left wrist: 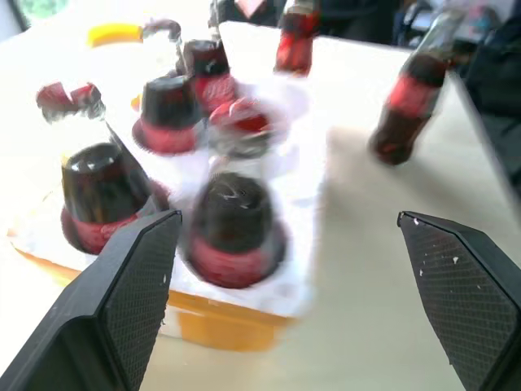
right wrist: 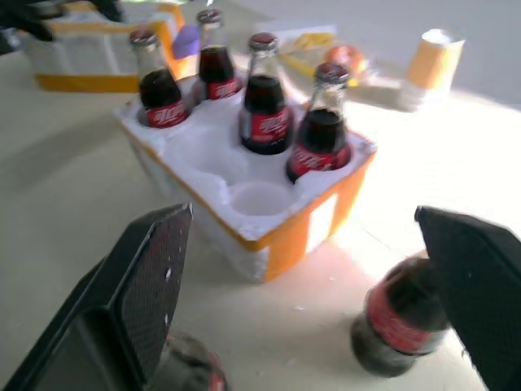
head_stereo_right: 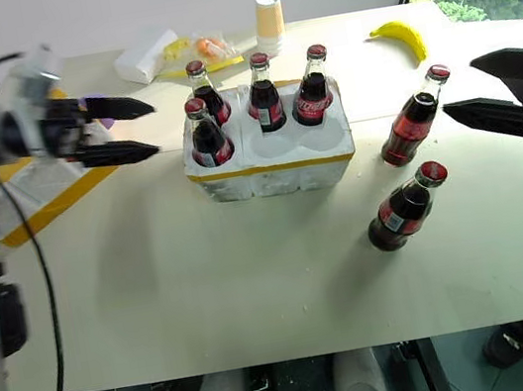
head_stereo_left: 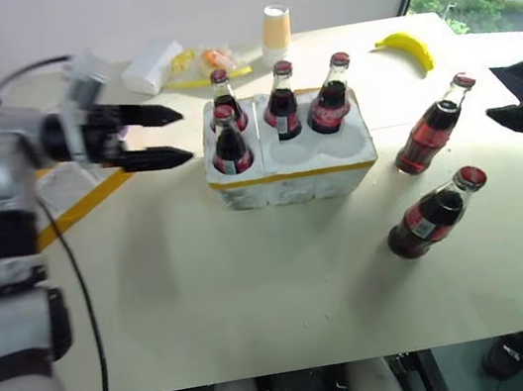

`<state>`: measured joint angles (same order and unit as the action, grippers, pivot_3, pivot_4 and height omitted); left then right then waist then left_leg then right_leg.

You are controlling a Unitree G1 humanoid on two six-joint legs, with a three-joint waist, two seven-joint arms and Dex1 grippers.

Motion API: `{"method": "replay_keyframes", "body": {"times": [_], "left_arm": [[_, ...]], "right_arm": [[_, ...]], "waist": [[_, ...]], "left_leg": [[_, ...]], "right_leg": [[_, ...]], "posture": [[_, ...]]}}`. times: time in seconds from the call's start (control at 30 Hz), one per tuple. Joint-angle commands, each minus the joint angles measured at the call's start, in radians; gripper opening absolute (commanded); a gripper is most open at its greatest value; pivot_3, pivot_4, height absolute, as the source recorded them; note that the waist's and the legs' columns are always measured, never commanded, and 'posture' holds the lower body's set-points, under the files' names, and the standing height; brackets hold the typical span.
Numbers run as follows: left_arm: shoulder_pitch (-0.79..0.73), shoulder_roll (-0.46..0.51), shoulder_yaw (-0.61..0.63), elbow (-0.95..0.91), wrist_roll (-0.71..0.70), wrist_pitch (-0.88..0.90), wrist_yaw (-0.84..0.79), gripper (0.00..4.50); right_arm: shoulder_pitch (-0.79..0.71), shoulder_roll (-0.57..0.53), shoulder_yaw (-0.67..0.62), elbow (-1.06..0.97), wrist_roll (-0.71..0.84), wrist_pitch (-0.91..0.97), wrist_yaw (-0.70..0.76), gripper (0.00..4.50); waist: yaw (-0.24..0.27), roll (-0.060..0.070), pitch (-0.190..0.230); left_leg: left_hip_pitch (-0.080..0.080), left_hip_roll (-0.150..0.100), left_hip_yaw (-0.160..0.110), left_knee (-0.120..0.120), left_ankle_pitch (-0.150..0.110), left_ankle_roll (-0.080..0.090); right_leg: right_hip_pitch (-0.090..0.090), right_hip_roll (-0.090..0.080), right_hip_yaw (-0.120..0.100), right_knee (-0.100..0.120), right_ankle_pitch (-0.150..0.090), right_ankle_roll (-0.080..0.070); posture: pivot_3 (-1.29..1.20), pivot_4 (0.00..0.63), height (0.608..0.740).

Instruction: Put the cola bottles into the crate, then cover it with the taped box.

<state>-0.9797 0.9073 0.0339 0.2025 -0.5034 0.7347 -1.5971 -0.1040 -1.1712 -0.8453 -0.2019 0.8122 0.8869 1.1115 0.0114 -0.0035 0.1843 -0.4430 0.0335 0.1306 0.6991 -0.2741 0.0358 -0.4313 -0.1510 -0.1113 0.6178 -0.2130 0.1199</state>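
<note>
We see four cola bottles (head_stereo_left: 280,104) standing upright in the wells of the crate (head_stereo_left: 292,168) at the middle of the table (head_stereo_left: 258,296). Two more bottles (head_stereo_left: 437,214) stand on the table to its right, well apart from it. Our left gripper (head_stereo_left: 159,137) hovers just left of the crate, jaws spread wide and empty. Our right gripper (head_stereo_right: 511,98) waits at the right edge, jaws likewise wide, holding nothing. The taped box (head_stereo_right: 35,193) sits at the far left behind our left arm.
</note>
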Motion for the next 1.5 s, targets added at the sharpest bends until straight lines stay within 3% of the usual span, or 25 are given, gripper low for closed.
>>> {"method": "replay_keyframes", "body": {"times": [0.03, 0.17, 0.4, 0.53, 0.67, 1.1, 1.4, 1.5], "left_arm": [[0.089, 0.063, 0.067, -0.239, -0.173, 0.185, -0.01, 4.45], [0.26, 0.073, 0.069, -0.412, -0.19, 0.148, 0.052, 4.45], [0.339, -0.004, 0.028, -0.454, -0.172, 0.087, 0.169, 4.45], [0.309, -0.063, 0.004, -0.443, -0.161, 0.079, 0.255, 4.45], [0.321, -0.059, 0.008, -0.45, -0.185, 0.077, 0.254, 4.45], [0.314, -0.044, 0.017, -0.465, -0.207, 0.078, 0.288, 4.45], [0.313, -0.045, 0.018, -0.49, -0.236, 0.092, 0.326, 4.45], [0.312, -0.046, 0.015, -0.49, -0.246, 0.095, 0.335, 4.5]], "right_arm": [[0.103, 0.037, -0.144, -0.089, -0.036, -0.006, 0.028, 4.5], [0.24, 0.13, -0.25, -0.221, -0.003, 0.039, -0.001, 4.5], [0.478, 0.343, -0.382, -0.477, 0.14, 0.118, -0.071, 4.5], [0.561, 0.464, -0.293, -0.587, 0.135, 0.056, -0.166, 4.5], [0.541, 0.618, -0.084, -0.616, 0.024, -0.069, -0.32, 4.5], [0.503, 0.624, 0.171, -0.509, -0.045, -0.209, -0.398, 4.5], [0.381, 0.618, 0.3, -0.381, -0.082, -0.254, -0.433, 4.5], [0.347, 0.625, 0.315, -0.357, -0.058, -0.26, -0.431, 3.55]], "waist": [[0.007, 0.001, -0.001], [0.008, 0.001, -0.002], [0.005, 0.001, -0.002], [0.002, 0.0, -0.002], [-0.002, -0.002, -0.004], [0.001, 0.003, -0.006], [0.002, 0.003, -0.006], [0.001, 0.003, -0.006]], "left_leg": [[0.001, 0.0, 0.0, 0.0, 0.0, 0.0], [0.004, 0.0, -0.004, 0.001, 0.0, 0.0], [0.004, -0.001, -0.006, 0.0, 0.0, 0.0], [0.004, -0.002, -0.005, 0.0, 0.0, 0.0], [0.004, -0.001, -0.006, 0.0, -0.001, 0.0], [0.004, -0.001, -0.004, 0.0, 0.0, 0.0], [0.004, -0.002, -0.004, 0.0, 0.0, 0.0], [0.004, -0.002, -0.004, 0.0, 0.0, 0.0]], "right_leg": [[0.003, 0.0, -0.001, -0.001, 0.0, 0.001], [0.008, -0.001, 0.0, -0.002, -0.001, 0.0], [0.007, 0.001, 0.0, -0.001, -0.001, 0.0], [0.007, 0.001, 0.0, -0.002, 0.0, 0.0], [0.007, 0.001, 0.0, -0.002, -0.001, 0.0], [0.006, 0.001, 0.001, -0.001, -0.001, 0.0], [0.005, 0.001, 0.001, -0.001, -0.001, 0.0], [0.005, 0.001, 0.001, -0.001, -0.001, 0.0]], "posture": [[0.0, 0.15, 0.74], [0.0, 0.15, 0.74], [0.0, 0.15, 0.74], [0.0, 0.15, 0.74], [0.0, 0.15, 0.74], [0.0, 0.15, 0.74], [0.0, 0.15, 0.74], [0.0, 0.15, 0.74]]}}
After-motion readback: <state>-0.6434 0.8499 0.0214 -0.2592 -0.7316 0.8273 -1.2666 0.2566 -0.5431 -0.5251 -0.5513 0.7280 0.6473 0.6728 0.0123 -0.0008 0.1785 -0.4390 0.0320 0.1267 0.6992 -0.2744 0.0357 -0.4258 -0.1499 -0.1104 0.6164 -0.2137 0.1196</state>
